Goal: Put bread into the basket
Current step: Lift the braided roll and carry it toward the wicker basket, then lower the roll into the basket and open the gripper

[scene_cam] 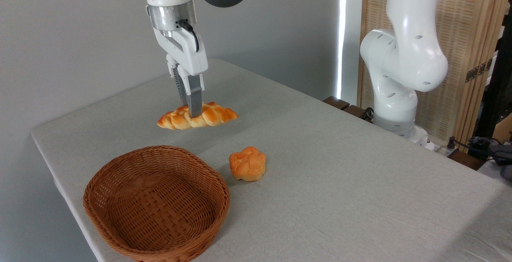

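Grey cloth counter (340, 182) against a plain grey wall. Below and left of the tool, nearest the camera, sits the wicker basket (157, 203), nothing in it. The tool (192, 112) points straight down, clamped across the middle of the braided loaf (198, 116). Down to its right, the small round bun (247, 164) rests beside the basket.

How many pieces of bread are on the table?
1. A long braided loaf is held in the air above the back of the table with the gripper down on its middle. A small round bun sits just right of the basket, which looks empty.
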Available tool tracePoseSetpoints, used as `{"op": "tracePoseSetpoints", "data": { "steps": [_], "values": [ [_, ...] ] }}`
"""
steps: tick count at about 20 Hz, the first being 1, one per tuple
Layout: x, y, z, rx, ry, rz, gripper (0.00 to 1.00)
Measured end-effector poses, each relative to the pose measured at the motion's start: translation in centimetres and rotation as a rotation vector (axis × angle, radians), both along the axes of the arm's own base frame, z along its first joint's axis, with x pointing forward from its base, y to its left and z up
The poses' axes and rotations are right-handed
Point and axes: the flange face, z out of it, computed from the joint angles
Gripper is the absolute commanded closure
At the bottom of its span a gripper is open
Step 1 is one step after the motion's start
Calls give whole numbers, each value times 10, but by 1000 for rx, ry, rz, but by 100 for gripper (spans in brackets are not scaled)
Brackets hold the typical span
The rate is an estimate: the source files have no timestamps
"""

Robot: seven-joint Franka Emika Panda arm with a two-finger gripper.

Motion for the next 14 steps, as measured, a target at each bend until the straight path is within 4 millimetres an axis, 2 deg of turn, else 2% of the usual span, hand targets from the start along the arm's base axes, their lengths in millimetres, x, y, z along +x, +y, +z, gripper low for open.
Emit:
{"op": "tracePoseSetpoints", "data": {
  "steps": [5, 14],
  "values": [
    [25, 22, 20, -61, -133, 61, 63],
    [60, 37, 16, -122, -298, 119, 57]
  ]
}}
